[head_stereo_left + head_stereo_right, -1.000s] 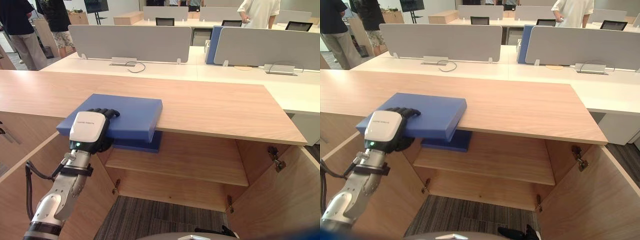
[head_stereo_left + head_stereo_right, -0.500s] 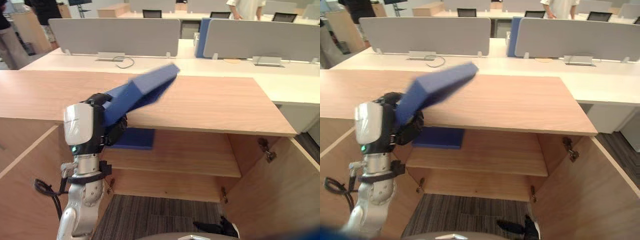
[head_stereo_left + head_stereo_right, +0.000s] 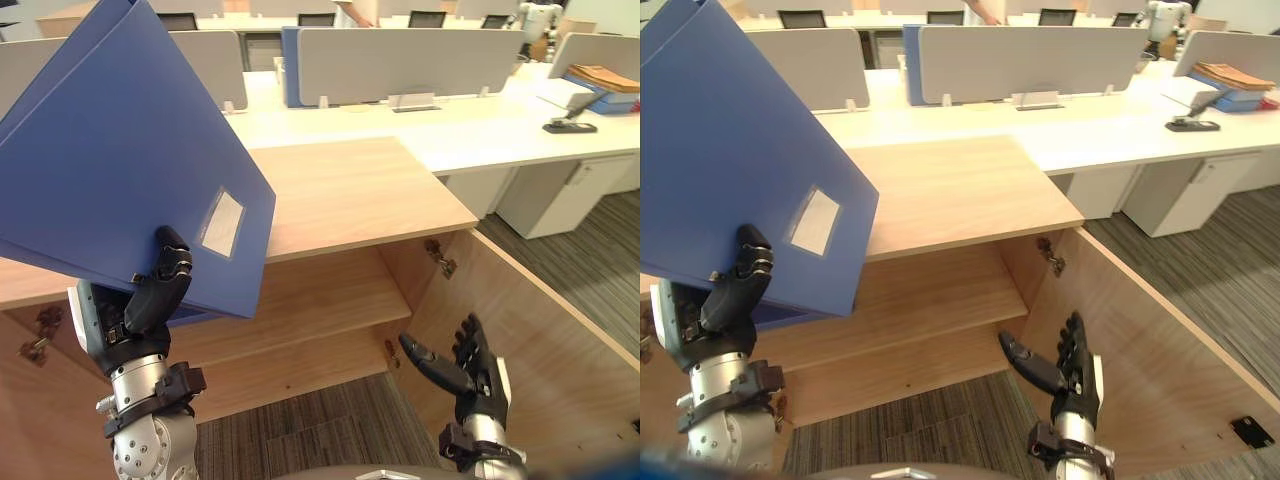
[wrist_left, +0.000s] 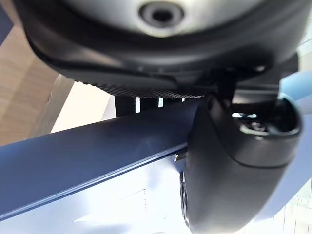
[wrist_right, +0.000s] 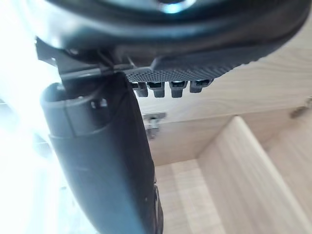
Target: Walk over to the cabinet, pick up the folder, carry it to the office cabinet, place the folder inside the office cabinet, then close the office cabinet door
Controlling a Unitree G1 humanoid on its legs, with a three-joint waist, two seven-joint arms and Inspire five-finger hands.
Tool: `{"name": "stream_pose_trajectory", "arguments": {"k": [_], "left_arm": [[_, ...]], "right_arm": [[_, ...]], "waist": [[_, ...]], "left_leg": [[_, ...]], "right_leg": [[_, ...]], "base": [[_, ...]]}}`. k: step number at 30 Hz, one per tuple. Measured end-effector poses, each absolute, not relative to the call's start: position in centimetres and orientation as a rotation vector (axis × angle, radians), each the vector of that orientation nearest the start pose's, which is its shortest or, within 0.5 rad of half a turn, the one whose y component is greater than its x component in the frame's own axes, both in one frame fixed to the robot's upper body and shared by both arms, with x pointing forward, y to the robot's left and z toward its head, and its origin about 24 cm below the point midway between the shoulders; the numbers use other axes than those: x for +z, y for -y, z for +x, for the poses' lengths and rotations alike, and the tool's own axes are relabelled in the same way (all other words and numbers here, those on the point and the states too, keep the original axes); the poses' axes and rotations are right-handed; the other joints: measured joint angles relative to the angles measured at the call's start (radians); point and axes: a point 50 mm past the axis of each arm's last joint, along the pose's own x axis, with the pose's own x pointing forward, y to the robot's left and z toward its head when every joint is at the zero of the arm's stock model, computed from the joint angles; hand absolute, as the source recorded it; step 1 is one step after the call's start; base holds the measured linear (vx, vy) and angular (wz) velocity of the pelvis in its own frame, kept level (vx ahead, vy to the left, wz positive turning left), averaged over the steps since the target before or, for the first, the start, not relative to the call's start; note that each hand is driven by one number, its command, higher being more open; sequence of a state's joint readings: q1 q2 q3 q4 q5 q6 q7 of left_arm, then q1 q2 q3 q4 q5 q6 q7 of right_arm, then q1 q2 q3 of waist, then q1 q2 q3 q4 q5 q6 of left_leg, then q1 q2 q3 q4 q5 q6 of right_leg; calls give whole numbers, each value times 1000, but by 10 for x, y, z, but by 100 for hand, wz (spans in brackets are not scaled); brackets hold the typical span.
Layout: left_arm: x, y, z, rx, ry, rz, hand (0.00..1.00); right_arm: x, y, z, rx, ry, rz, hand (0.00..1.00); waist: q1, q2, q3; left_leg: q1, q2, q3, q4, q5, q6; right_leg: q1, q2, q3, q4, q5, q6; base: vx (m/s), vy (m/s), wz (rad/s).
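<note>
Fingers of left hand (image 3: 140, 305) clamp folder (image 3: 110, 160) before open cabinet (image 3: 330, 295); right hand (image 3: 478, 380) fingers straight, apart.

Upper corner of folder (image 3: 110, 150) cut off, left of cabinet shelf (image 3: 310, 295) hidden behind it, label (image 3: 222, 222) print unreadable.

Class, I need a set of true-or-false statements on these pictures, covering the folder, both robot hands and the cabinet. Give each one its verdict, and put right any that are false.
1. The left robot hand grips the blue folder. True.
2. The blue folder lies flat on the cabinet top. False: it is held up in the air, tilted, off the wood.
3. The right robot hand is open and holds nothing. True.
4. The cabinet's right door is shut. False: it stands swung open, showing the shelf.
5. The folder's face bears a pale label. True.
</note>
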State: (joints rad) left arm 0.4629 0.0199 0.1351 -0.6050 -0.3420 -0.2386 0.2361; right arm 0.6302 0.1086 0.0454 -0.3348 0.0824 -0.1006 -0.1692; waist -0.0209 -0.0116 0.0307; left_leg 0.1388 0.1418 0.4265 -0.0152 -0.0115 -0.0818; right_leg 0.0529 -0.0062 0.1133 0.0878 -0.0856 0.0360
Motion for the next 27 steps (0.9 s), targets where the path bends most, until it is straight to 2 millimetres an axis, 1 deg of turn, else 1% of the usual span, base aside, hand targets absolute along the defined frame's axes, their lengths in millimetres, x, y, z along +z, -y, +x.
{"name": "stream_pose_trajectory", "arguments": {"k": [2, 3, 4, 5, 6, 8, 9, 10, 12, 15, 17, 19, 21, 22, 24, 27], "left_arm": [[114, -215, 150, 436, 422, -253, 0], [115, -215, 151, 430, 426, -255, 0], [117, -214, 153, 402, 439, -274, 0], [118, -213, 155, 387, 447, -284, 0], [123, -211, 161, 343, 475, -302, 0], [128, -209, 172, 277, 507, -319, 0], [132, -205, 184, 207, 527, -336, 0], [133, -203, 189, 173, 534, -339, 0], [140, -194, 205, 31, 555, -299, 0], [147, -187, 215, -119, 569, -210, 0], [150, -186, 218, -178, 573, -168, 0], [151, -187, 224, -233, 567, -141, 0], [149, -188, 231, -292, 546, -120, 0], [149, -187, 231, -304, 542, -119, 0], [145, -182, 232, -369, 512, -109, 0], [144, -180, 232, -400, 494, -116, 0]], "right_arm": [[41, 168, 133, -362, -42, 100, 100], [47, 168, 134, -362, -10, 91, 100], [62, 170, 139, -345, 76, 54, 100], [68, 171, 142, -336, 108, 45, 100], [82, 172, 152, -305, 191, 26, 100], [96, 171, 164, -263, 286, 11, 100], [109, 168, 174, -229, 366, 9, 100], [115, 167, 179, -211, 405, 7, 100], [140, 161, 195, -142, 546, 49, 100], [160, 158, 205, -48, 649, 88, 100], [166, 158, 209, 8, 671, 78, 100], [168, 161, 219, 87, 661, 77, 100], [168, 165, 237, 180, 626, 42, 100], [169, 166, 240, 197, 620, 35, 100], [176, 166, 252, 293, 603, -32, 100], [183, 165, 262, 355, 596, -86, 100]], "waist": [[-7, 5, 2], [-8, 7, 3], [-9, 13, 3], [-9, 16, 4], [-10, 22, 1], [-9, 29, -3], [-7, 35, -7], [-6, 37, -8], [-3, 43, -12], [-1, 43, -16], [-2, 43, -18], [-2, 43, -19], [-1, 42, -20], [1, 43, -20], [14, 45, -29], [18, 41, -37]], "left_leg": [[-3, 8, 6, 19, -13, -2], [-3, 9, 7, 20, -14, -3], [-3, 10, 8, 20, -15, -4], [-3, 10, 8, 20, -15, -4], [-3, 10, 7, 20, -15, -4], [-4, 10, 5, 22, -15, -4], [-4, 8, 4, 23, -15, -4], [-4, 8, 3, 24, -15, -4], [-5, 6, -1, 27, -15, -4], [-6, 3, -5, 27, -15, -3], [-6, 2, -8, 26, -14, -1], [-5, 1, -14, 25, -12, 1], [1, -2, -24, 18, -8, 6], [1, -2, -25, 17, -7, 7], [3, -5, -26, 3, 2, 6], [9, -6, -27, -14, 11, 5]], "right_leg": [[0, 6, 3, 1, 0, 0], [0, 7, 3, 1, 0, 1], [-1, 9, 4, 1, -1, 2], [-1, 9, 4, 1, -2, 3], [-1, 10, 4, 2, -2, 3], [-1, 12, 4, 4, -2, 3], [-1, 13, 4, 5, -2, 3], [-1, 13, 4, 6, -2, 3], [0, 11, 3, 9, -2, 3], [3, 9, 0, 9, -2, 3], [6, 8, -2, 9, -1, 3], [11, 7, -6, 9, -1, 3], [22, 4, -17, 4, 0, 4], [22, 4, -18, 4, 0, 4], [21, 4, -20, -2, 5, 5], [23, 4, -24, -4, 6, 5]], "base": [[30, -23, -13], [23, -25, -6], [0, 0, 0], [0, 0, 0], [0, 0, 0], [0, 0, 0], [0, 0, 0], [-31, 0, 3], [-30, 11, 4], [-14, 11, 4], [0, 10, 4], [-8, 4, 8], [-24, 6, 12], [-31, 8, 8], [-13, 6, 2], [-9, 3, 4]]}}
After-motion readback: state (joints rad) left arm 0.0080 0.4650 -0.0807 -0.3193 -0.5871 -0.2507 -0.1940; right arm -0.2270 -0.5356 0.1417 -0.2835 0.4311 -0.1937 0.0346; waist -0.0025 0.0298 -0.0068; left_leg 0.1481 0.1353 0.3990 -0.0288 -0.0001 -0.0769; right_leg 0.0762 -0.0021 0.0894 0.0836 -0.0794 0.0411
